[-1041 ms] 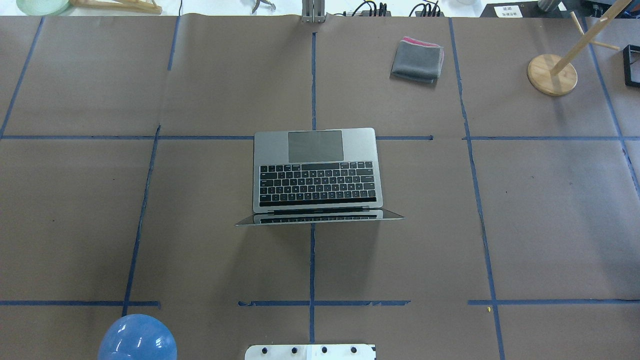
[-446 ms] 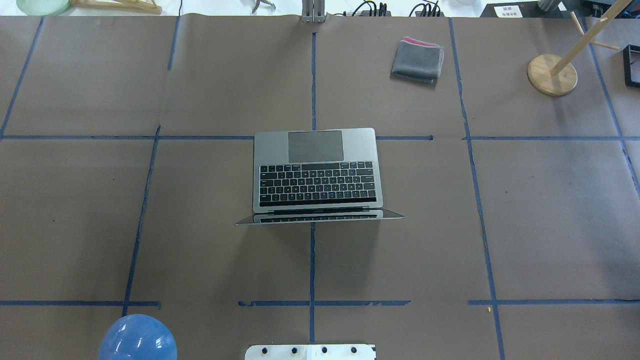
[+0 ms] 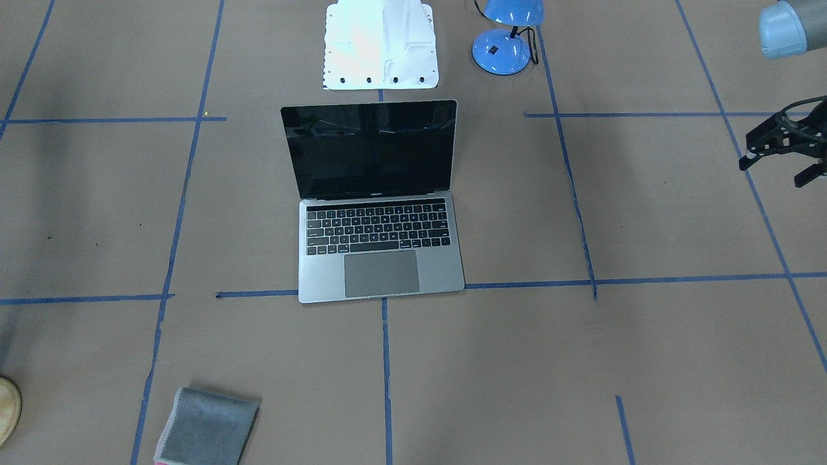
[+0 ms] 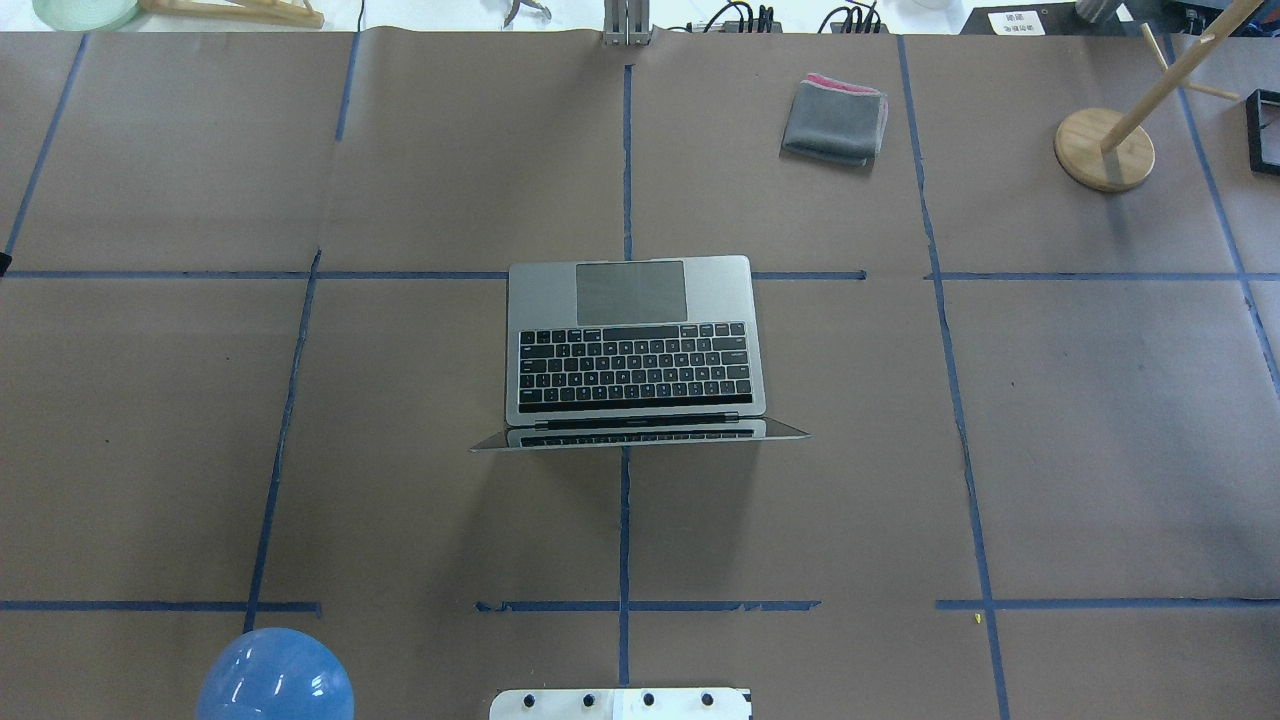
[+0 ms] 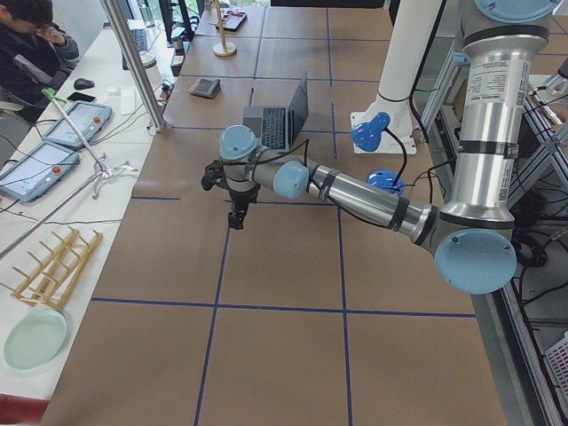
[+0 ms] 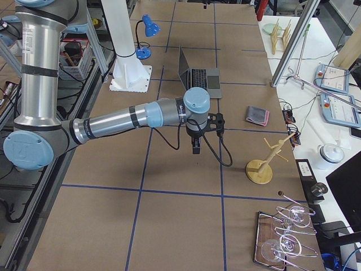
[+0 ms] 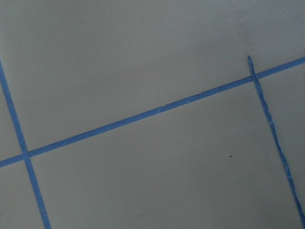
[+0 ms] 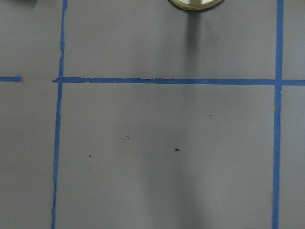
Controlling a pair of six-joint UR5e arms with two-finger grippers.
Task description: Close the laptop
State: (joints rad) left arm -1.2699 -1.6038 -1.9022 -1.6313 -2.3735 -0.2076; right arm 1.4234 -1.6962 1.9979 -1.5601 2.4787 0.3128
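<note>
The laptop (image 4: 632,345) stands open in the middle of the table, with its black screen (image 3: 371,150) upright on the robot's side and its trackpad on the far side. It also shows in the exterior left view (image 5: 280,122) and the exterior right view (image 6: 198,74). My left gripper (image 3: 775,169) hovers open and empty far off the laptop's left side, above the brown paper (image 5: 232,213). My right gripper (image 6: 195,148) hangs over the table well off the laptop's right side. It is open. Both wrist views show mostly paper and blue tape.
A folded grey cloth (image 4: 835,120) lies at the far right of the laptop. A wooden stand (image 4: 1103,150) is further right. A blue desk lamp (image 4: 275,678) and the robot's white base (image 4: 620,703) are at the near edge.
A small dark tip has appeared at the overhead view's left edge. The laptop has not moved and its lid stands as before.
</note>
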